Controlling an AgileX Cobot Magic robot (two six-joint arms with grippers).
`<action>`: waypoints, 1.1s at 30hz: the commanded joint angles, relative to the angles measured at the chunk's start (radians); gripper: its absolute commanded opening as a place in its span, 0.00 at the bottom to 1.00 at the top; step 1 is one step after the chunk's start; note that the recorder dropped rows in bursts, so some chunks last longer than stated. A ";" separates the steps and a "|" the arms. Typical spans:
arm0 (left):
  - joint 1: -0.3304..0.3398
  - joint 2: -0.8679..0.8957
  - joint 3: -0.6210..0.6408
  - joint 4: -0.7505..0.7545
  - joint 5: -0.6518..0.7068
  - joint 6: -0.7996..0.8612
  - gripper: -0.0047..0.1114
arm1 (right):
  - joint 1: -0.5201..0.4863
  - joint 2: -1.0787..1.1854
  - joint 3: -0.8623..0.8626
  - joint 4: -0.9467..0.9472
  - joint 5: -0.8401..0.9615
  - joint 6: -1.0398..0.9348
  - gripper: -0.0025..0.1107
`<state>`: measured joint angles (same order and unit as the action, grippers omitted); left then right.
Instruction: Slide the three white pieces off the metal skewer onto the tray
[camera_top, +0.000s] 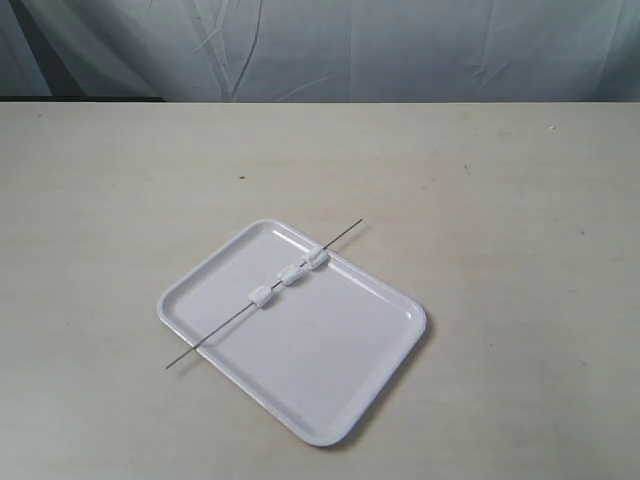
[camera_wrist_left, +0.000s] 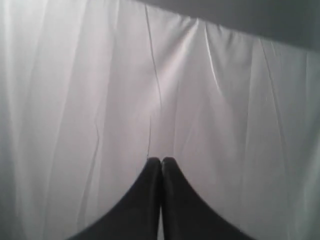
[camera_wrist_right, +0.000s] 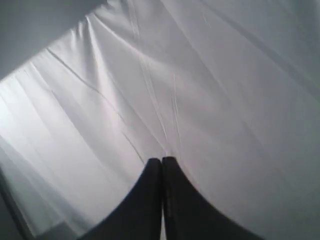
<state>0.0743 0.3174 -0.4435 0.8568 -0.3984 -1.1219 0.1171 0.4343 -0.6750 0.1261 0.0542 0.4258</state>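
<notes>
- Tray (camera_top: 330, 370) first: we are seeing it lying flat on the pale table (camera_top: 520, 250), turned at an angle to the table's edge; it is white, with rounded corners and a low raised rim.
- We are finding the metal skewer (camera_top: 215, 338) lying slantwise across the far-left part of the tray; both its ends are sticking out past the rim, over the table.
- We are counting the three white pieces (camera_top: 293, 274) threaded on the skewer in a row, each a little apart from the next; two are sitting over the tray's floor; the third is sitting right at the far rim.
- Only the exterior view is giving us the tray, the skewer, the pieces and the table; behind the table it is showing a creased pale cloth (camera_top: 400, 50).
- Only the left wrist view is giving us the left gripper (camera_wrist_left: 161, 161); its two dark fingers are pressing together at the tips, holding nothing; it is pointing at creased cloth.
- Only the right wrist view is giving us the right gripper (camera_wrist_right: 161, 160); its fingers are likewise meeting tip to tip, gripping nothing; it too is facing creased cloth.
</notes>
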 joint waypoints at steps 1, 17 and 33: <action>-0.060 0.245 -0.071 0.547 -0.046 -0.385 0.04 | 0.067 0.249 -0.189 0.060 0.304 -0.031 0.02; -0.087 1.090 -0.094 0.888 -0.368 -0.568 0.04 | 0.123 0.894 -0.289 0.555 0.630 -0.540 0.02; -0.340 1.356 -0.130 0.888 -0.106 -0.398 0.32 | 0.123 1.147 -0.289 0.691 0.626 -0.756 0.02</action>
<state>-0.2409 1.6709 -0.5643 1.7490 -0.5634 -1.5130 0.2414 1.5755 -0.9574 0.8013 0.6722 -0.2929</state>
